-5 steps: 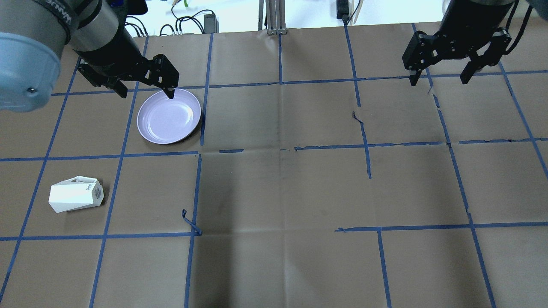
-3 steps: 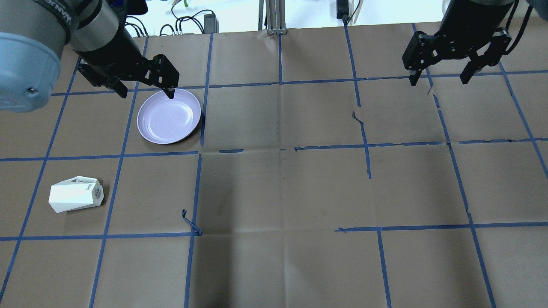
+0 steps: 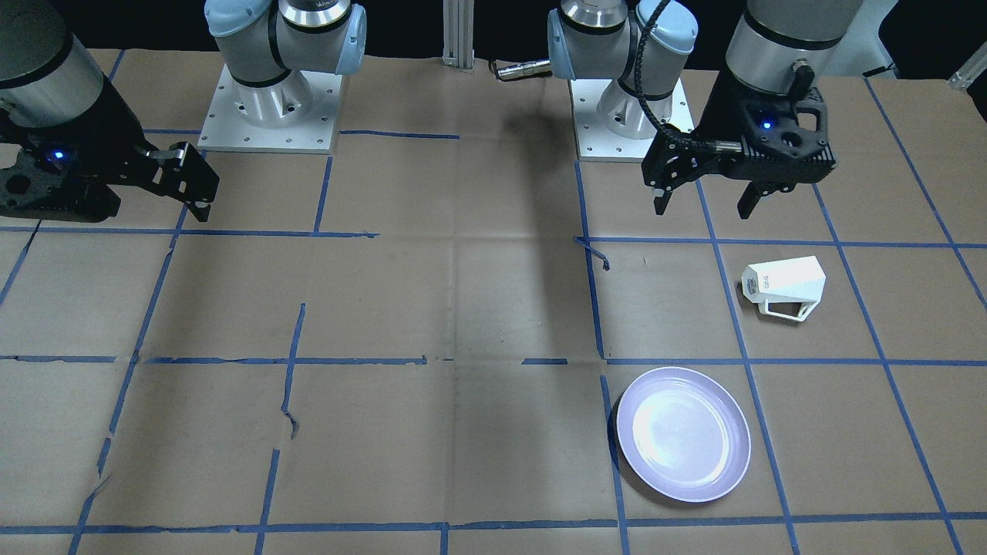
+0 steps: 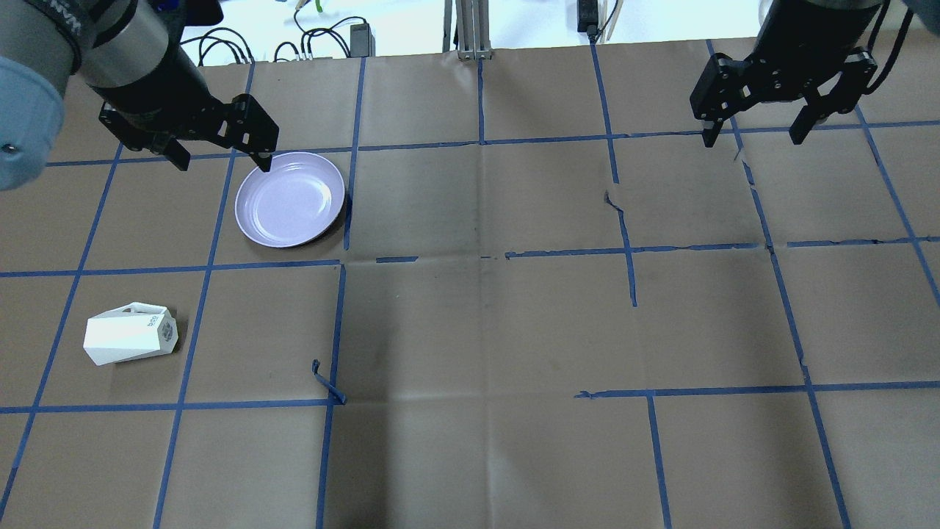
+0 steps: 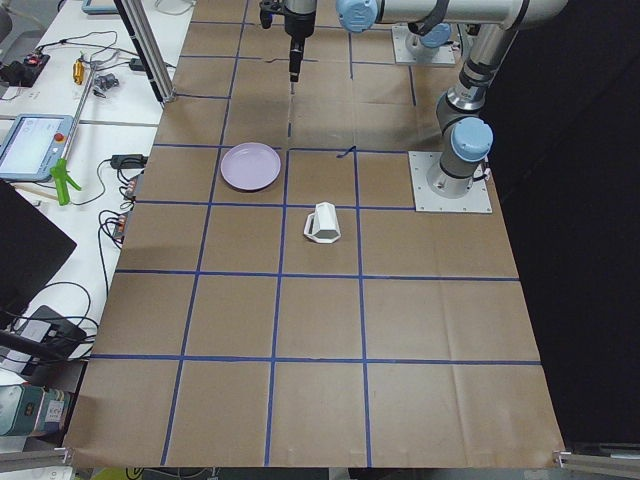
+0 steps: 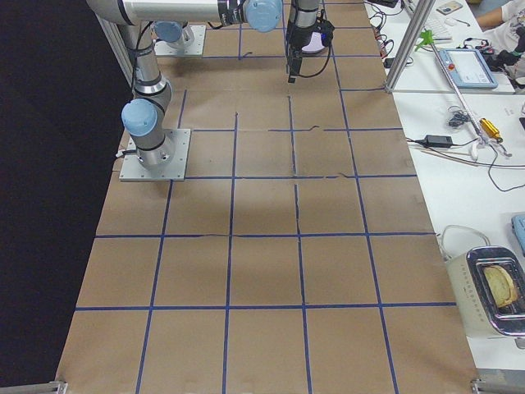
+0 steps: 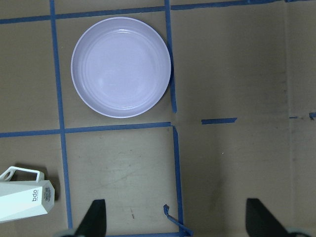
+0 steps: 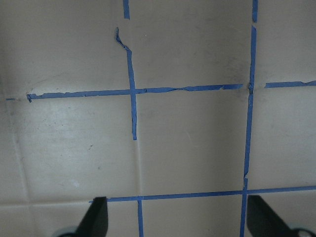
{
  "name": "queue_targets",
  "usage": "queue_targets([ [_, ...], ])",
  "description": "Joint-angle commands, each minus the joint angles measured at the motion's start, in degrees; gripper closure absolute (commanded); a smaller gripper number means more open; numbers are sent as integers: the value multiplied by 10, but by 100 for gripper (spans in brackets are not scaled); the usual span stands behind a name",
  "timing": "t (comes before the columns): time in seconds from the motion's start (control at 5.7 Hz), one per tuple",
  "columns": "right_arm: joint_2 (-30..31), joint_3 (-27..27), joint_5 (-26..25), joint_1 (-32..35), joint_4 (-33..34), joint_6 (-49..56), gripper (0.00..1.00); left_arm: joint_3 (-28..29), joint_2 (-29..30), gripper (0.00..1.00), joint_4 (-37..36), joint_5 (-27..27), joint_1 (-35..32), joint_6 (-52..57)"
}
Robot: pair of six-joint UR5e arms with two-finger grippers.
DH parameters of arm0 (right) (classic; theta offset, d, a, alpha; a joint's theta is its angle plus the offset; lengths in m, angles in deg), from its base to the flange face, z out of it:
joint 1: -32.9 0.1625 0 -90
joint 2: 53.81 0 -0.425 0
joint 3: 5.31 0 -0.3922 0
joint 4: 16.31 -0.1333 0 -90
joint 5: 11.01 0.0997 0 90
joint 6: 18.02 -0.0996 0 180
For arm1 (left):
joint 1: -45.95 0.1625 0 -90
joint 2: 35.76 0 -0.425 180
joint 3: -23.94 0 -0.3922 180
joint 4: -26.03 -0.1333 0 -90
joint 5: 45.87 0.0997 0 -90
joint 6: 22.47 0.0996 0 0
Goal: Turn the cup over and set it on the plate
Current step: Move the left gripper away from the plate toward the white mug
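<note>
1. Overhead exterior view, first entry from the left: cup [image 4: 130,339]. White, faceted. It lies on its side on the table [image 4: 514,330], in the left half and well in from the left edge, about midway between the robot's edge and the operators' edge. The wide mouth faces the left edge. The narrow base with dark lettering faces the table's middle. The angular handle points toward the operators' edge. Nothing touches it.
2. Left gripper [image 4: 222,163]. Black, two fingers. The jaws are spread wide with nothing between them. It hangs in the air over the left half of the tabletop, clear of cup and plate. Its wrist camera looks down on both.
3. Plate [image 4: 290,199]. Round, glossy, pale lavender, raised rim. It sits flat and right way up in the left half, nearer the operators' edge than the cup and well apart from it. A blue tape line runs just beside its rim on the side toward the table's middle.
4. Tape curl [image 4: 327,382]. A loose end of blue tape lifted off the brown paper. It is nearer the robot's edge than the cup and lies toward the table's middle.
5. Right gripper [image 4: 753,139]. Black, two fingers. The jaws are spread wide and empty. It hangs over bare paper and tape lines in the right half, well apart from cup and plate.
</note>
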Motion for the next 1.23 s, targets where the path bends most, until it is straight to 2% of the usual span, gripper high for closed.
queue_targets([
  [0.0, 0, 0, 0, 0, 0, 0, 0, -10, -37, 2, 38, 1, 91, 113],
  [0.35, 0, 0, 0, 0, 0, 0, 0, -11, -44, 2, 52, -5, 235, 350],
  [0.53, 0, 0, 0, 0, 0, 0, 0, -11, -44, 2, 55, -8, 301, 389],
  [0.7, 0, 0, 0, 0, 0, 0, 0, -11, -43, 2, 55, -8, 338, 405],
  [1.05, 0, 0, 0, 0, 0, 0, 0, -13, -4, 2, 65, -76, 448, 406],
])
